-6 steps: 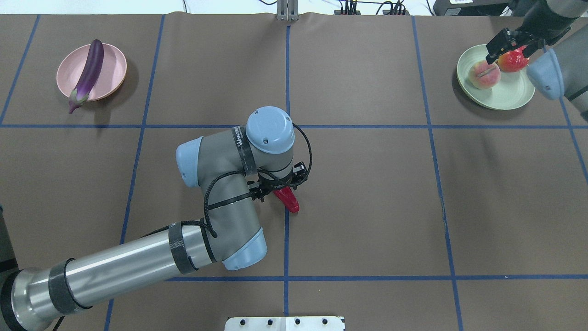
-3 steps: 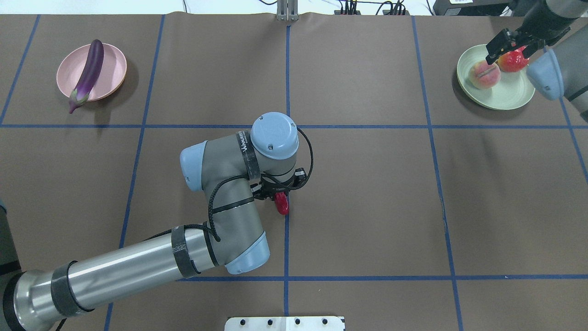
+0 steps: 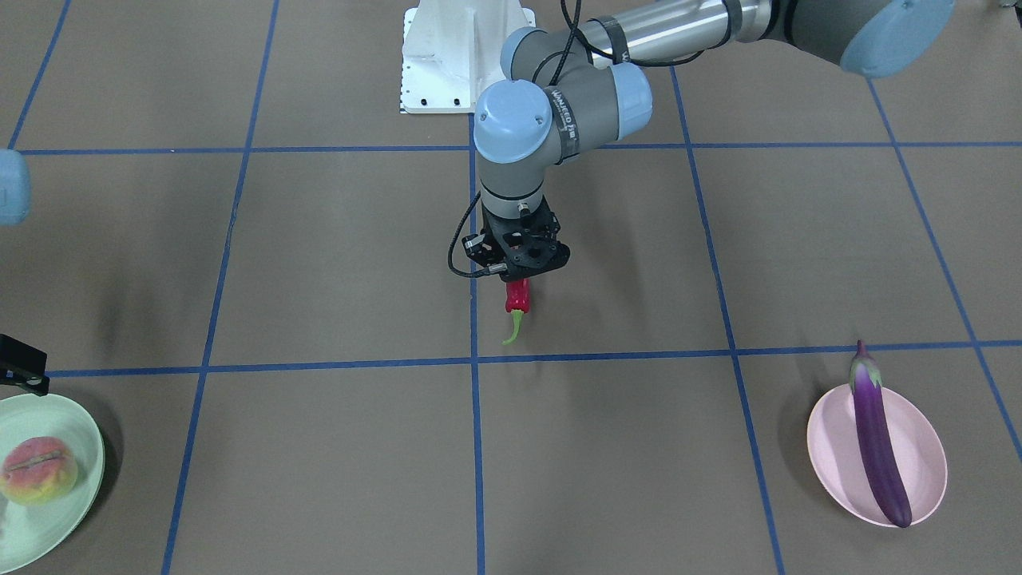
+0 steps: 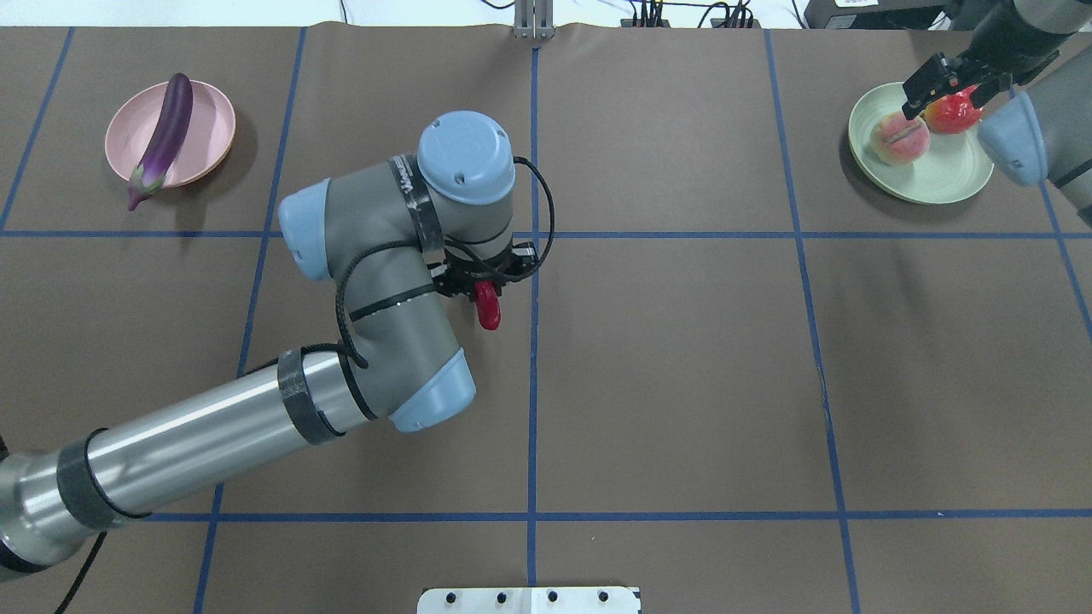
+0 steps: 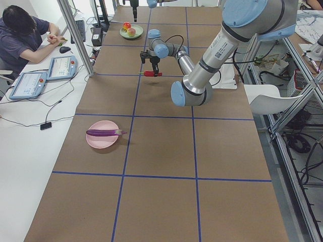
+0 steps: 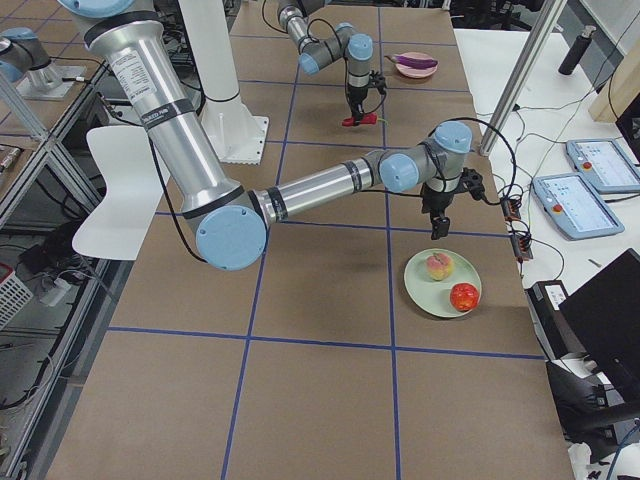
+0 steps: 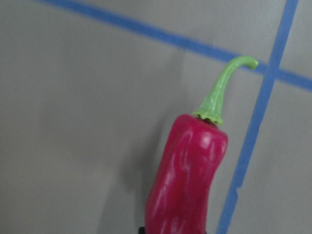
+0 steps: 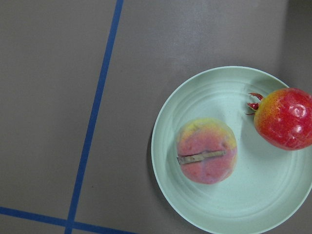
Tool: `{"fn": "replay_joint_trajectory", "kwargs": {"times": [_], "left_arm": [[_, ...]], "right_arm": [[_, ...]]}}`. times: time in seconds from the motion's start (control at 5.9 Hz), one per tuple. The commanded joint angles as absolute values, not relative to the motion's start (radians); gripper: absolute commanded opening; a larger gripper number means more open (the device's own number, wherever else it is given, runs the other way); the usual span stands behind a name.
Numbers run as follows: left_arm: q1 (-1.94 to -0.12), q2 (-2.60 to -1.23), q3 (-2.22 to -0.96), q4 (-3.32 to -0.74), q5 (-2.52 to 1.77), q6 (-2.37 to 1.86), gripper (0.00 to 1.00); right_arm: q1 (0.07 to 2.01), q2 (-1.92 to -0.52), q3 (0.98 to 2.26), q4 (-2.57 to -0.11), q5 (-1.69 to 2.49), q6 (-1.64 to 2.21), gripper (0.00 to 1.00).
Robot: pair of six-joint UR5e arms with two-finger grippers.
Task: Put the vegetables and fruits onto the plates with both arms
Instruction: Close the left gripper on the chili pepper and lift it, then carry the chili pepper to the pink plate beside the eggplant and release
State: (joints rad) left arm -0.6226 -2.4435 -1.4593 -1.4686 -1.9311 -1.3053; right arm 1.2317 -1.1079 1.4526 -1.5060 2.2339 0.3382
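The left gripper (image 3: 519,273), clamped on the red chili pepper (image 3: 517,297) above the middle of the worktop (image 4: 682,384), has the pink plate (image 4: 213,119) well away to its left and farther out, the eggplant (image 4: 164,132) lying lengthways across it.

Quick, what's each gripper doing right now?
Left gripper: closed, holding the chili pepper.
Right gripper: open, holding nothing, above the green plate.

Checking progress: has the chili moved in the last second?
Yes. The chili went left off the lengthwise blue line, toward the pink plate.
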Motion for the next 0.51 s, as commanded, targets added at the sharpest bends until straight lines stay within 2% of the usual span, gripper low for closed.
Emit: {"fn": "replay_joint_trajectory", "kwargs": {"times": [0.0,0.34], "left_arm": [[-0.824,-2.396,-1.467,-1.399,-2.007,-0.962,0.00],[-0.999,-2.362,-1.320,-1.419,-2.072,-0.647,0.00]], "right_arm": [[1.232,-1.109,1.453,-1.505,2.235,0.339,1.00],[1.232,-1.111,1.454,-1.505,2.233,0.339,1.00]]}}
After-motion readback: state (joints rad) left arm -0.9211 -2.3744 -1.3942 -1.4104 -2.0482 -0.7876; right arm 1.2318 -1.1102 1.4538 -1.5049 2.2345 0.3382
